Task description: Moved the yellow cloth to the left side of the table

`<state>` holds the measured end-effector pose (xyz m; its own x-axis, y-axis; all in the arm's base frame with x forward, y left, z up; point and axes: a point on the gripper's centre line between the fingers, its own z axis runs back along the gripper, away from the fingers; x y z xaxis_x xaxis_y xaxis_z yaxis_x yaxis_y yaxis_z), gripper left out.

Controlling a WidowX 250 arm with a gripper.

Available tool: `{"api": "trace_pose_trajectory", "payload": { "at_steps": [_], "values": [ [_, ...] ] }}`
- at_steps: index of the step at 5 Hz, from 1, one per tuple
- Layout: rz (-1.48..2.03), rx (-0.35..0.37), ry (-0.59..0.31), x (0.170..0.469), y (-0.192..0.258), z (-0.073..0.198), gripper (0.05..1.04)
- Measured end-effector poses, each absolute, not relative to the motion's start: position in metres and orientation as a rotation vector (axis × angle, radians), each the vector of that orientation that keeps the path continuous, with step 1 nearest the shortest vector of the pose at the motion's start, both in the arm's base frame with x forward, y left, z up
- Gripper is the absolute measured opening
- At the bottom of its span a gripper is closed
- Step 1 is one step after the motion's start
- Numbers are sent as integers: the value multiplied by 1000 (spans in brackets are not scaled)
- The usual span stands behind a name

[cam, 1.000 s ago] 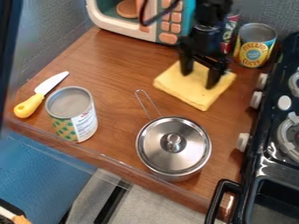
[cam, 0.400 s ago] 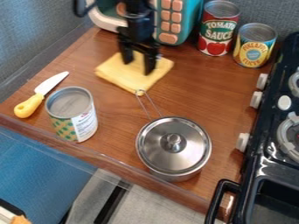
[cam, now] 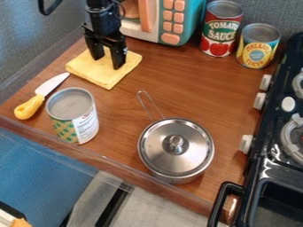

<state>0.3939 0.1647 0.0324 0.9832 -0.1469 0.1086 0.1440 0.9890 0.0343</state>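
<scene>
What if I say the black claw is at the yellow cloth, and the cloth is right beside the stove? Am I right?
Not quite: the yellow cloth isn't right beside the stove. The camera view shows it well away from there, near the tip of the knife. The black claw is at the cloth, just as you said.

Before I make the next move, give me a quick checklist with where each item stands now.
1. Square yellow cloth on the left side of the brown wooden table: ok.
2. Cloth lying flat: ok.
3. Fingers of the black two-finger gripper apart: ok.
4. Gripper raised clear of the cloth: not ok, its fingers are down at it.
5. White-bladed, yellow-handled knife not touching the cloth: cannot tell, its tip is very close.
</scene>
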Motion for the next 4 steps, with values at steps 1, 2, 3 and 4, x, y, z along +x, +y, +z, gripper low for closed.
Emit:
{"api": "trace_pose_trajectory", "payload": {
  "at_steps": [1,2,3,4],
  "values": [
    [-184,7,-120,394,164,33,1001],
    [-207,-10,-105,394,159,36,1000],
    [-197,-26,-109,393,156,43,1000],
    [-177,0,-149,392,157,70,1000]
  ]
}}
